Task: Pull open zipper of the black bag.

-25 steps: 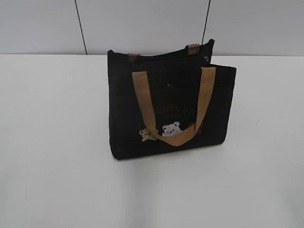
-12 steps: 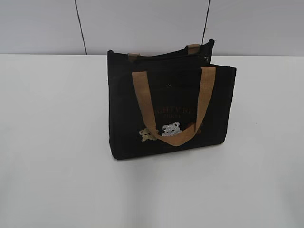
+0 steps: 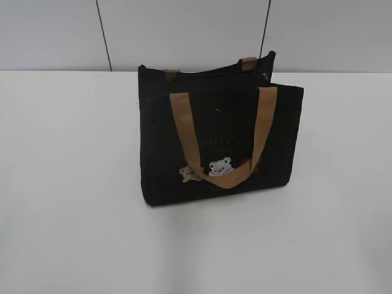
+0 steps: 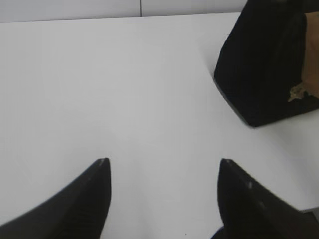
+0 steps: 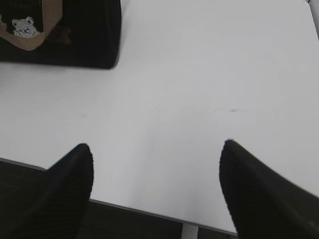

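The black bag [image 3: 220,141] stands upright near the middle of the white table, tan handle [image 3: 184,131] hanging over its front above small bear figures [image 3: 220,166]. The zipper [image 3: 208,72] runs along the dark top edge, with a small silver bit [image 3: 266,76] at its right end. Neither arm shows in the exterior view. My left gripper [image 4: 164,160] is open over bare table, the black bag [image 4: 259,74] ahead to its right. My right gripper [image 5: 156,143] is open and empty, the black bag [image 5: 84,35] ahead to its left.
The white table [image 3: 67,184] stretches all round the bag. A grey panelled wall [image 3: 184,30] with dark seams rises behind it. The table's front edge [image 5: 149,211] lies just under my right gripper.
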